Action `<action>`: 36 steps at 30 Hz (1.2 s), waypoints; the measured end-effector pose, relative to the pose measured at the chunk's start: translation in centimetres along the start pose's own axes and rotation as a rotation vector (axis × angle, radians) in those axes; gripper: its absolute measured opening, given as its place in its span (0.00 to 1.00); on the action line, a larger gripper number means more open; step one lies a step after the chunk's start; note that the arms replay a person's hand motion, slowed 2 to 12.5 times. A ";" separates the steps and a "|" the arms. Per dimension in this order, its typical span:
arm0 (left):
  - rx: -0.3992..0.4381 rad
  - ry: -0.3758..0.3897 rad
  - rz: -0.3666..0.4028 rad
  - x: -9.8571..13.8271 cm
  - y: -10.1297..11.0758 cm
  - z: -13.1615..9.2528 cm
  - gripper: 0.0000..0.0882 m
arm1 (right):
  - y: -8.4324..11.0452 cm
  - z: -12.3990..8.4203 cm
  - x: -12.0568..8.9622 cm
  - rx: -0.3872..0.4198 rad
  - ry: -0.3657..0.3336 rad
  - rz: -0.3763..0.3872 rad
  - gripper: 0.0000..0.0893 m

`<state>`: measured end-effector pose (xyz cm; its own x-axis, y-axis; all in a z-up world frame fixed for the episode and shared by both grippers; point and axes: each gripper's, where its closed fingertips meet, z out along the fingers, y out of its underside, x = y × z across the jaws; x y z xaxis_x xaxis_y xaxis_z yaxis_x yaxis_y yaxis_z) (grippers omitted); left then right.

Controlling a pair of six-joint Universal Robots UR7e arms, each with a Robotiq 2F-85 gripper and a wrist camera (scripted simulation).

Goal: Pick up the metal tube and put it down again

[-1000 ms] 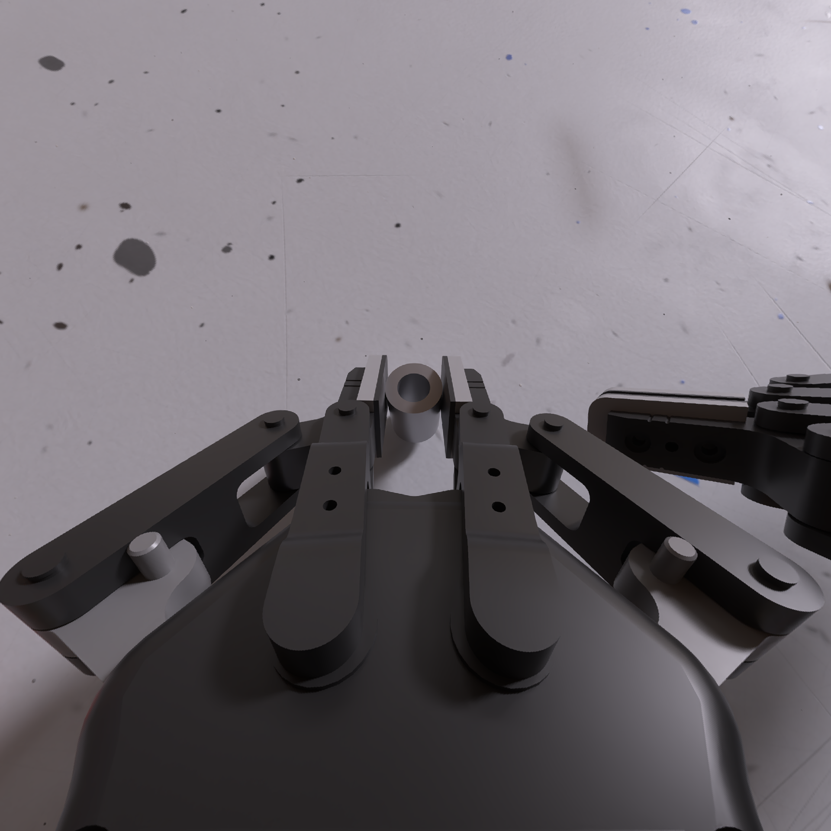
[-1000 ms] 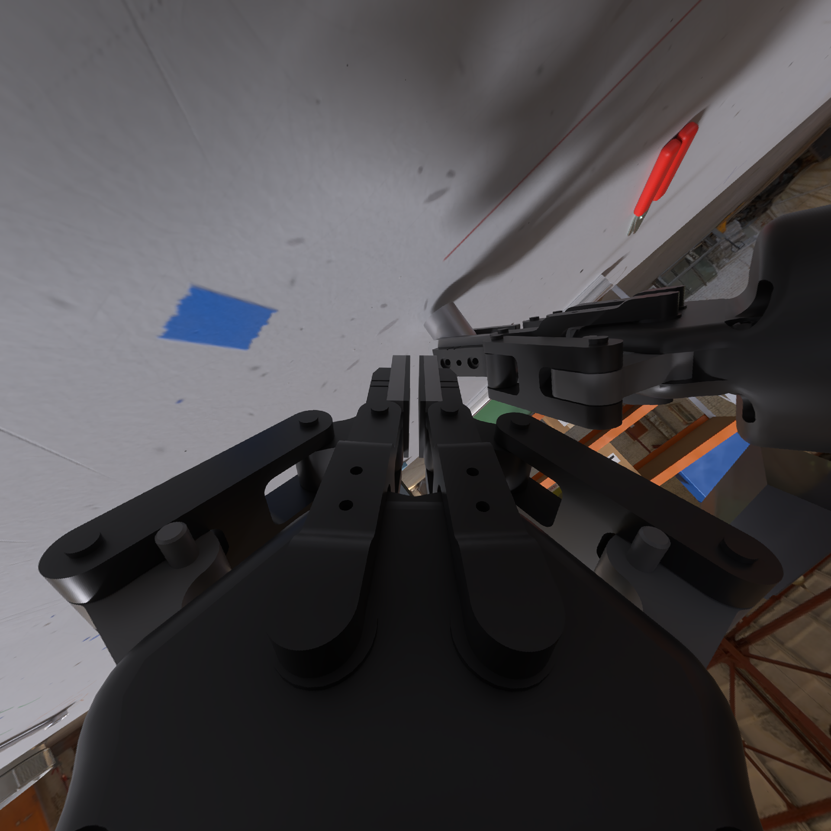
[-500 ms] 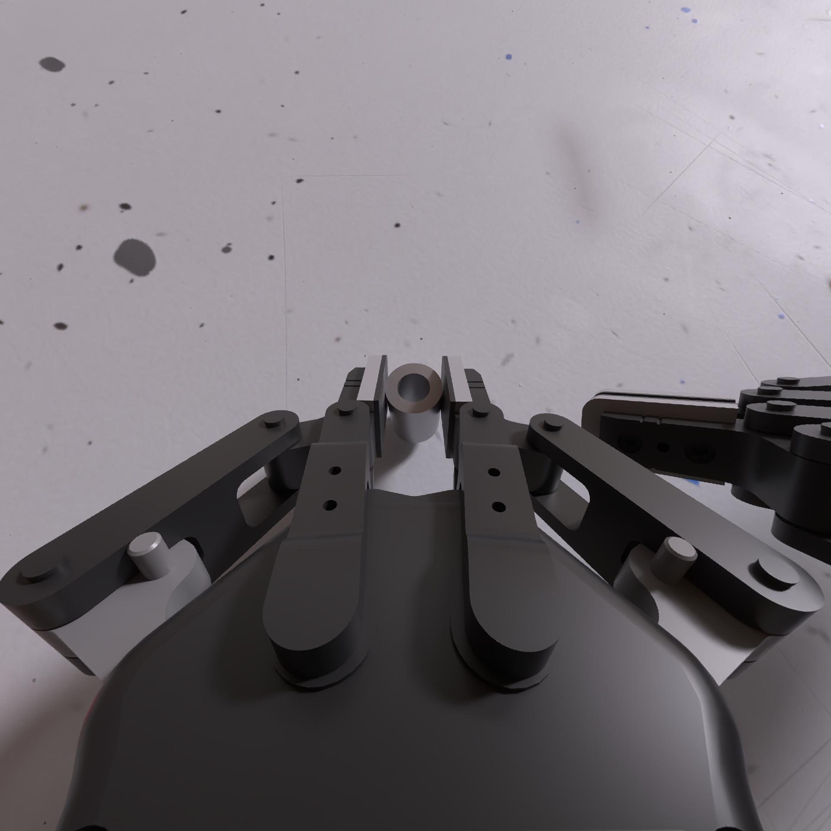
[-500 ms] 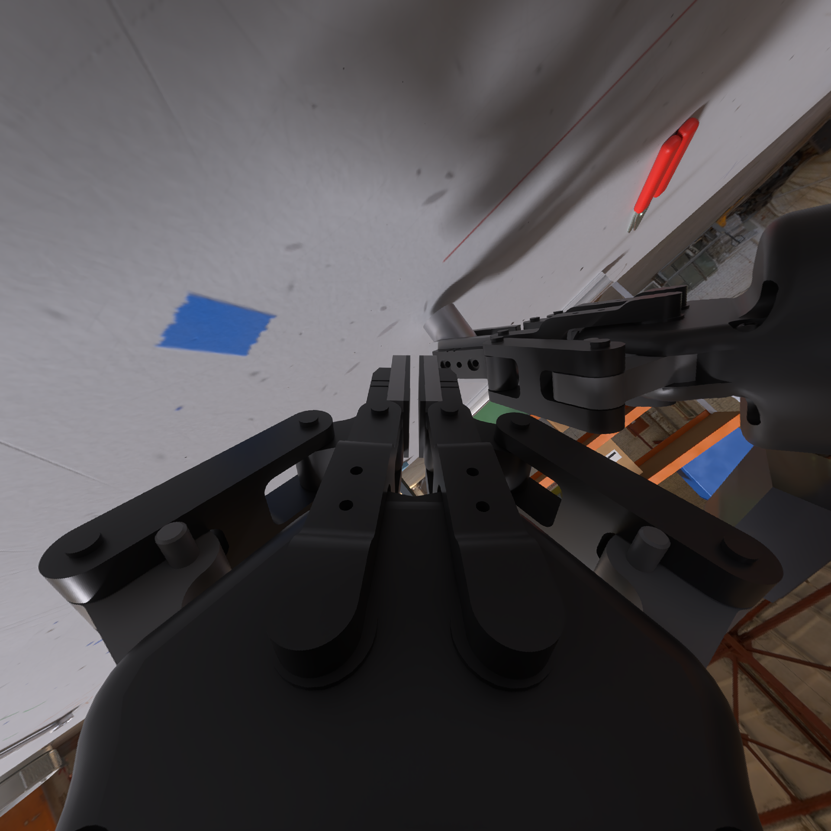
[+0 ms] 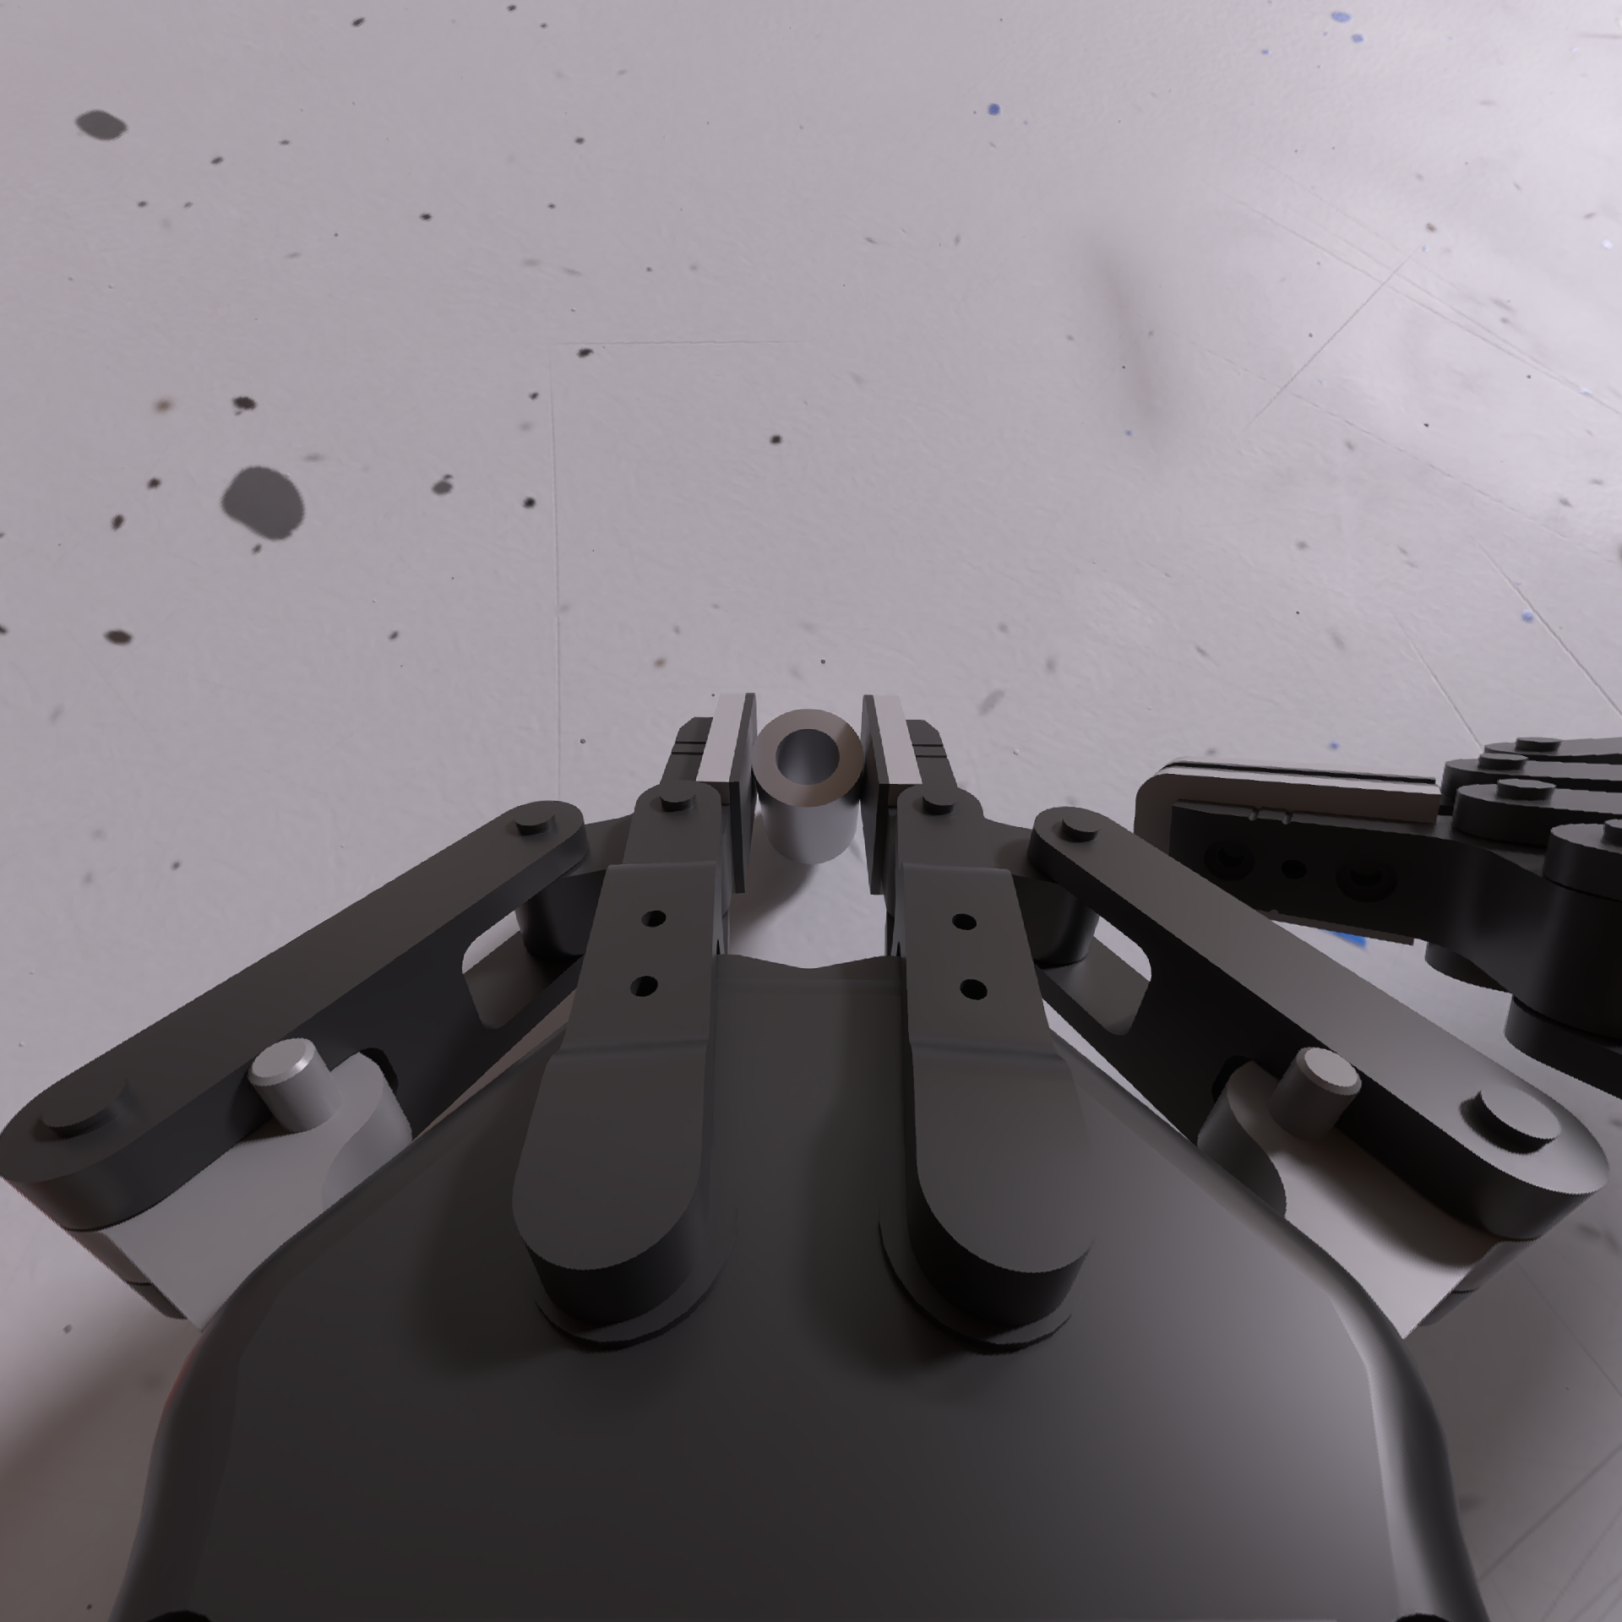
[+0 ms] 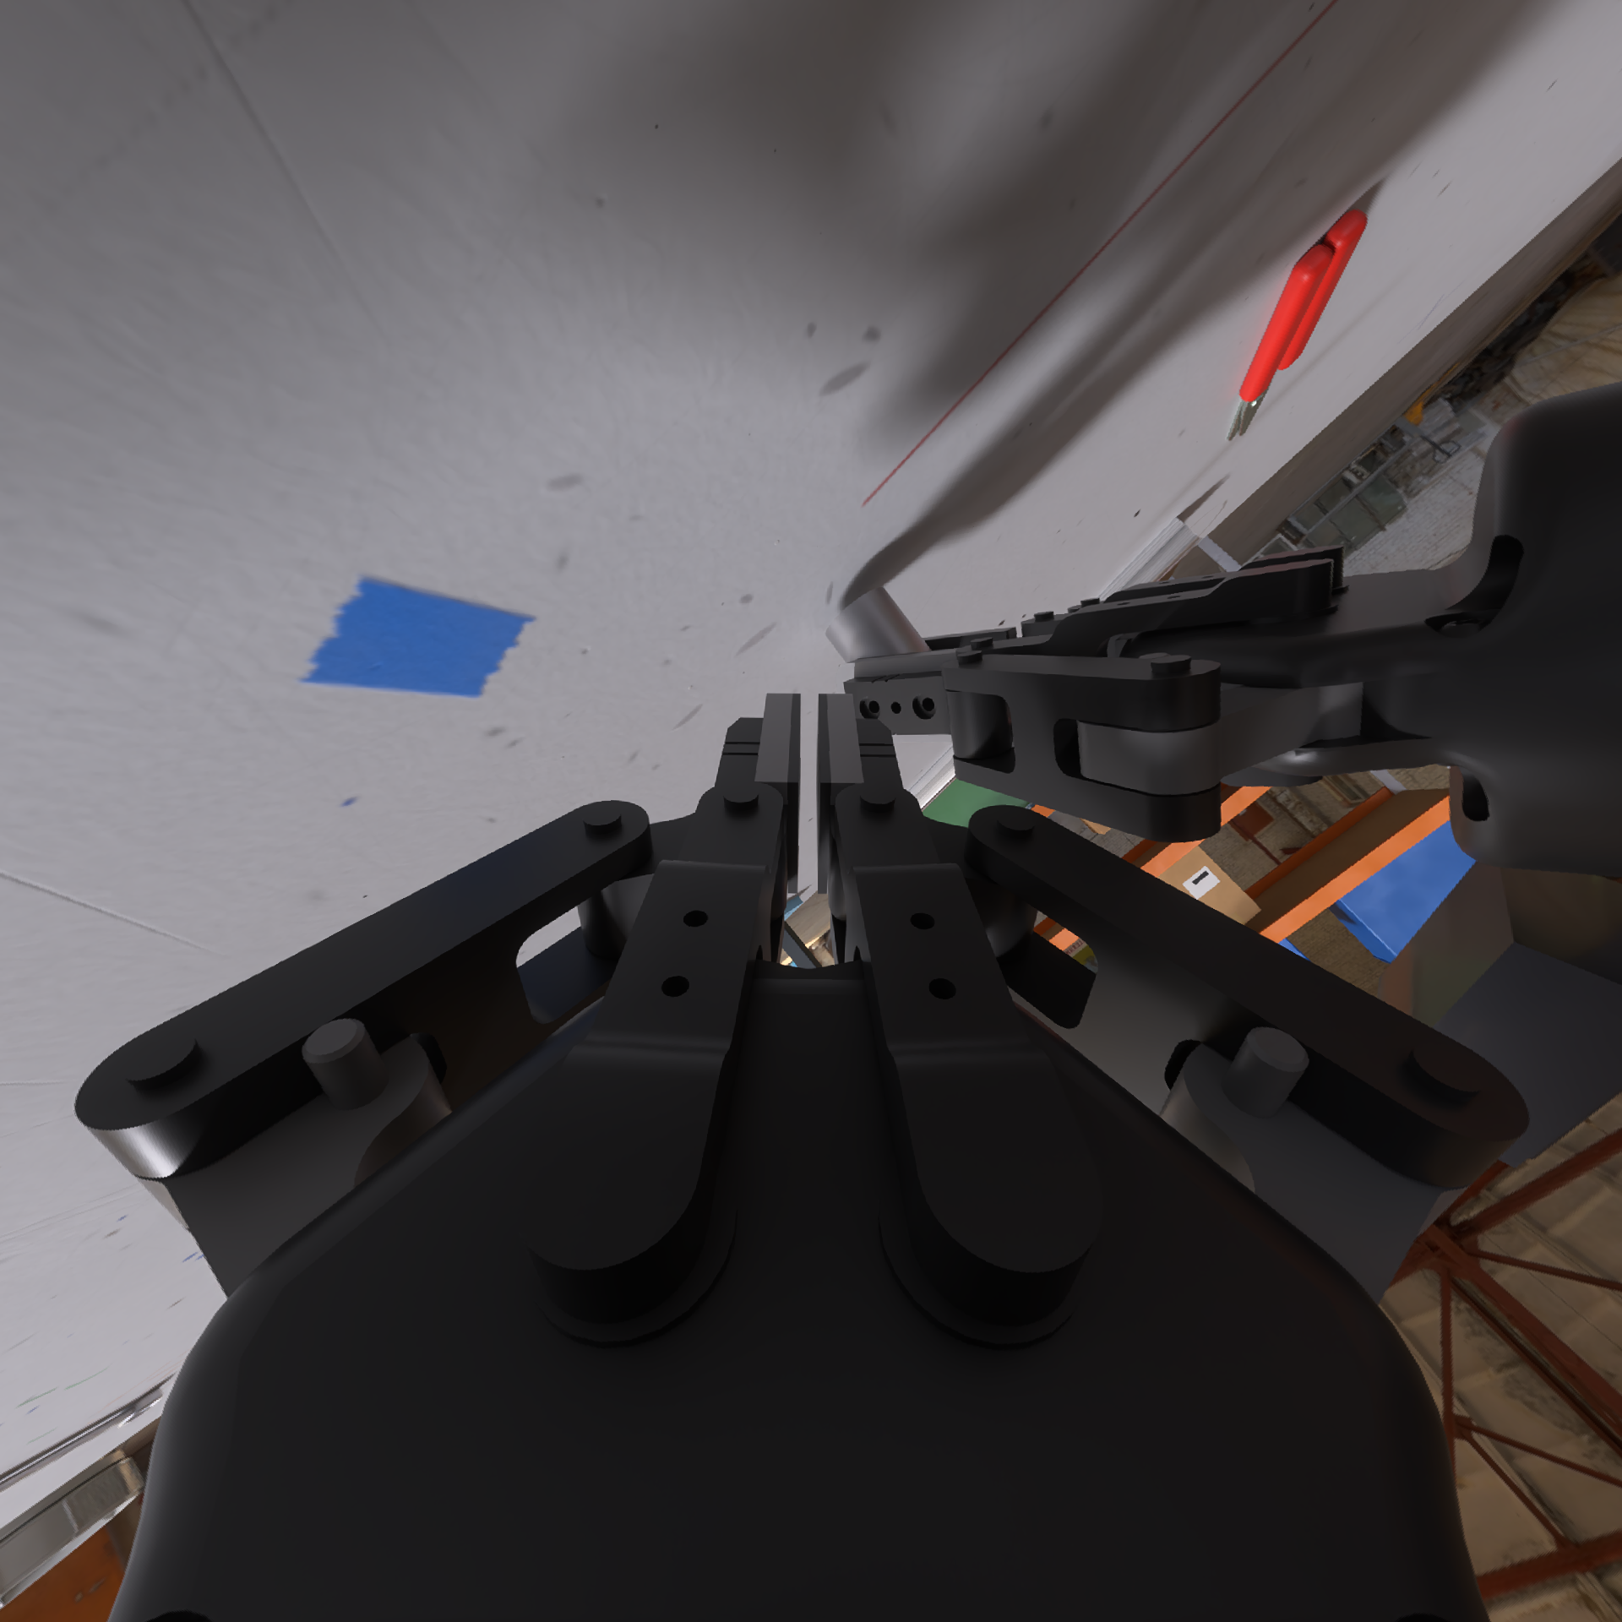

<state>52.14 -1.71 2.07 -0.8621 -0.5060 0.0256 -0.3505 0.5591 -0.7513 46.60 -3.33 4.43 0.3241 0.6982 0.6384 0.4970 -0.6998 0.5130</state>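
Dark grey left end effector, pale pads, silver pins, small screw holes.

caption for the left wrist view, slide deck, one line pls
Left hand shut on the upright metal tube above the speckled table; right hand alongside.

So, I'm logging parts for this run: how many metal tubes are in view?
1. The metal tube sits between the left gripper fingers, above the table; others may be hidden behind the grippers.

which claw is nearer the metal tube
Left. The left claw has the metal tube between its fingers; the right claw sits shut just beside it, off the tube.
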 end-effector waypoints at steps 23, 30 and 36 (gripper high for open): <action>-0.001 -0.004 0.002 0.0 0.0 0.0 0.24 | -0.2 0.0 -0.1 -0.032 0.016 -0.045 0.04; 0.000 -0.003 0.001 0.0 0.0 0.0 0.24 | -0.2 0.1 -0.1 -0.046 0.021 -0.091 0.04; 0.000 -0.003 0.002 0.0 -0.1 0.0 0.24 | -0.3 0.0 -0.1 -0.058 0.025 -0.125 0.04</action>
<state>52.17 -1.77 2.09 -0.8615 -0.5073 0.0221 -0.3491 0.5600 -0.7514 46.44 -3.16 4.16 0.2426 0.7768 0.5811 0.4845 -0.6160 0.6212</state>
